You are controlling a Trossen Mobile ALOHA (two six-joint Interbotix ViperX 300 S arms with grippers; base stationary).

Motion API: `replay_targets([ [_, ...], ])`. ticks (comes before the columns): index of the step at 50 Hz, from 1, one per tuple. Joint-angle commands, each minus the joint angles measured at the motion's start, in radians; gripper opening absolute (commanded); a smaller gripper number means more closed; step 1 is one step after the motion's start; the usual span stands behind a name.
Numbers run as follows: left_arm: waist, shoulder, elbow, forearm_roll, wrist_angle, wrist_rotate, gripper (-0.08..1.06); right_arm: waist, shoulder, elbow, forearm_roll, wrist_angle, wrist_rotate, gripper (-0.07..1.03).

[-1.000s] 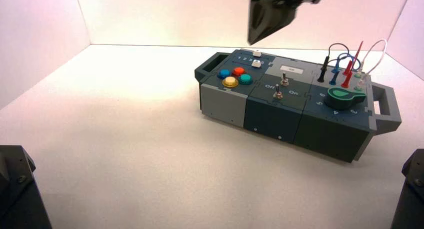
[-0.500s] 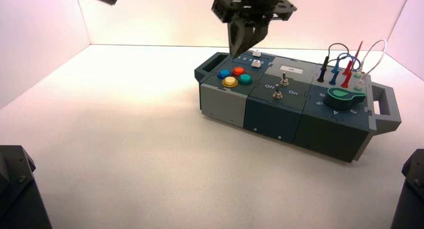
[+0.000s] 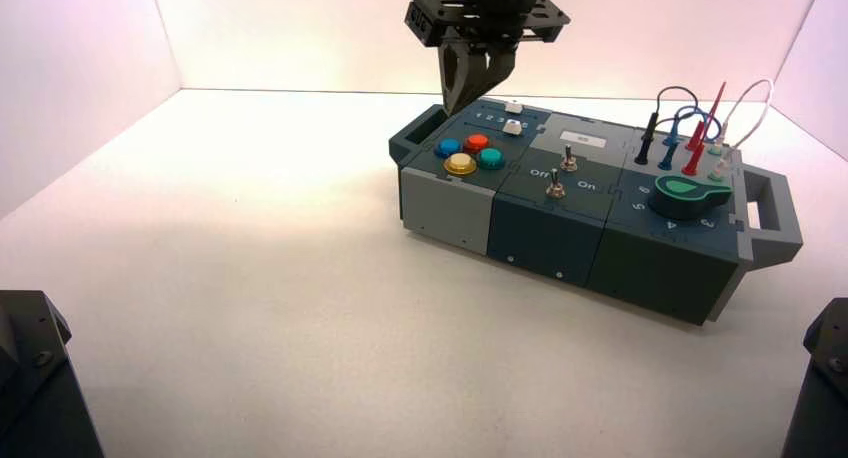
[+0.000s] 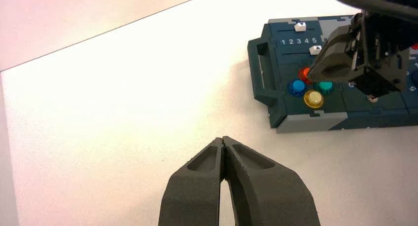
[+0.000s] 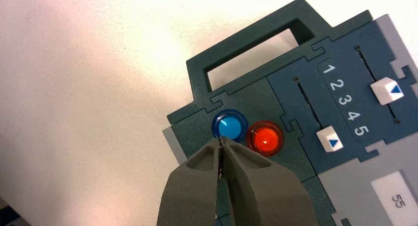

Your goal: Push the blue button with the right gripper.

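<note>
The domed blue button (image 5: 230,126) sits in its darker blue ring, near the black right pincer's (image 5: 221,139) closed tips.

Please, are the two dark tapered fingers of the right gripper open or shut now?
Shut: the right gripper's dark tapered fingers meet at the tips.

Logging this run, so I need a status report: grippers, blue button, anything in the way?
Right gripper shut, above button cluster. Left gripper shut, off box's left side. Blue button in view, nothing covering it.
</note>
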Motion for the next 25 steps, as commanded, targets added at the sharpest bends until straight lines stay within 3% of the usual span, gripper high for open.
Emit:
replay_targets([
  [1,0.018,-0.005,-0.015,0.003,0.015,0.000,-0.03,0.005,0.009,-0.031,0.003,-0.002,-0.002,-0.02],
  [25,0.020,-0.025,-0.009,0.008,0.031,0.002,-0.03,-0.002,0.098,-0.044,0.002,-0.021,-0.002,-0.02],
])
